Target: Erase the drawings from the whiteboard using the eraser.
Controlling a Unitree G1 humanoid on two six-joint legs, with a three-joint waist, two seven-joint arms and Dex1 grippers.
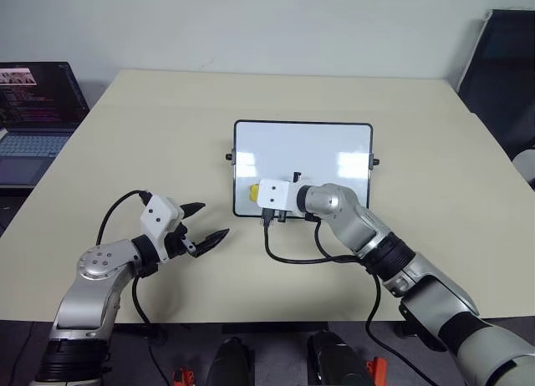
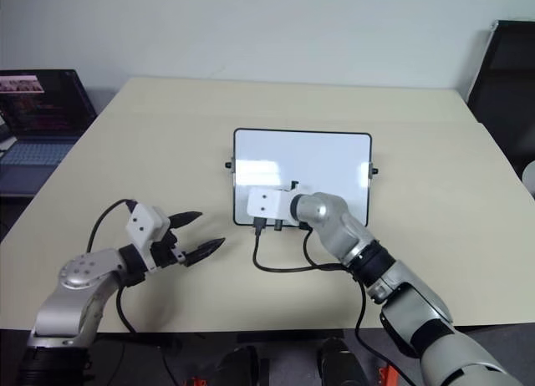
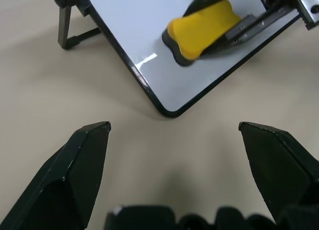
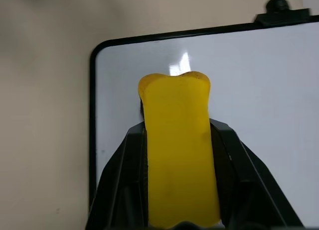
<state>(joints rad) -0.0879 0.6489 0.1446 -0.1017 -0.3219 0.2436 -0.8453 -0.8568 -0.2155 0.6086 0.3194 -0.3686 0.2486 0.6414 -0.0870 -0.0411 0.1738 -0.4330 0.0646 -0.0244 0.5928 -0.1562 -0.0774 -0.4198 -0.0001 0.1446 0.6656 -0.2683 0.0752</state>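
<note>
Two grippers are over the beige table (image 1: 150, 119). The right gripper (image 4: 178, 140) pinches the eraser (image 4: 178, 155) between its black fingers (image 4: 122, 180), one on each long side of the yellow block, whose far end juts out past the fingertips. That end lies over the near left corner region of the whiteboard (image 1: 318, 152), close to the board's left frame edge; the left wrist view shows the eraser (image 3: 202, 28) low against the white surface, though whether it actually presses on it cannot be told. The board lies flat near the middle of the table, its black side knobs sticking out at each side. One small dark part of the right gripper shows just beyond the right wrist.

The left gripper (image 1: 205, 223) hangs above bare tabletop just left of the board's near left corner, its fingers (image 3: 75, 165) spread wide and holding nothing. A laptop (image 1: 33, 119) stands open at the table's far left.
</note>
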